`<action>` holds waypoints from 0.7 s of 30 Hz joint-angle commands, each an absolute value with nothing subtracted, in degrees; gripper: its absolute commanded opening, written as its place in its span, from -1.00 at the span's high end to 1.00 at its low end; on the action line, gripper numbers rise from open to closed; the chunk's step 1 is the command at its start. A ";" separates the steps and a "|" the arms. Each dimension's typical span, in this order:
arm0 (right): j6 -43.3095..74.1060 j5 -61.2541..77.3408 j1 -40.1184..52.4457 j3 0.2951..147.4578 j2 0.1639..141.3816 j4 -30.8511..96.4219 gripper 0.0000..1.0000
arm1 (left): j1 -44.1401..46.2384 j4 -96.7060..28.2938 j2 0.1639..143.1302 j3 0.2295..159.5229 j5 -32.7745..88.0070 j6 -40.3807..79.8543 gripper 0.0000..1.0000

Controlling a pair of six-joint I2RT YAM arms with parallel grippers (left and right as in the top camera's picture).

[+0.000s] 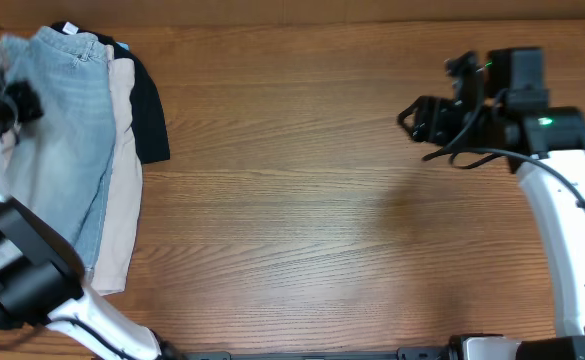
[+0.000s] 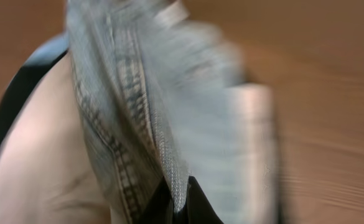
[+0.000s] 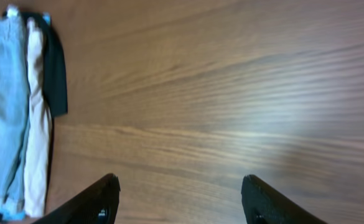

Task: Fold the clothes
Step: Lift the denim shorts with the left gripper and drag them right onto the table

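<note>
Wide wooden bench (image 1: 322,230) in front of me, and all the clothes sit in one stack out at ten o'clock. The biggest piece and the top layer is the pale blue denim (image 1: 62,130). It runs from the far edge down toward eight o'clock. A beige garment (image 1: 124,200) peeks out along its three o'clock side. Under that is a black garment (image 1: 152,110), showing only as a strip at the stack's one o'clock corner.

Over to the left pincer (image 2: 177,210), sitting over the far end of the denim at the ten o'clock corner. Its own camera is badly blurred, but the two dark tips are nearly together, with an edge of denim caught between them. The cloth rises up in a fold right in front of the lens.

The right pincer (image 3: 180,193) is way off at two o'clock. Its jaws are spread wide with nothing between them, only bare wood below.

From above, the left tips are just a dark lump (image 1: 7,100) and the grip can't be read; only the left wrist camera shows that pinch. The right wrist camera catches only part of the stack far off at its ten o'clock, with all three layers lying side by side.
</note>
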State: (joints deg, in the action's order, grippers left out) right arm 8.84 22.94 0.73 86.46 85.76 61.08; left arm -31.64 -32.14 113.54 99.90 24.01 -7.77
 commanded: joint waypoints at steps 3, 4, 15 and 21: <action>9.15 22.55 -6.11 95.26 82.94 66.48 -0.32 | -16.56 -36.14 99.70 101.16 28.23 -6.11 0.91; 9.13 22.55 -7.79 96.27 82.74 67.79 -0.32 | -12.56 -36.99 98.80 101.16 28.64 -5.89 0.92; 7.73 22.85 -22.81 97.25 82.24 70.61 -0.30 | 26.50 -33.26 108.75 101.14 22.24 -3.62 0.92; 4.19 23.22 -24.12 97.19 82.26 72.27 -0.32 | 33.08 -33.12 111.98 101.14 17.50 -3.20 0.81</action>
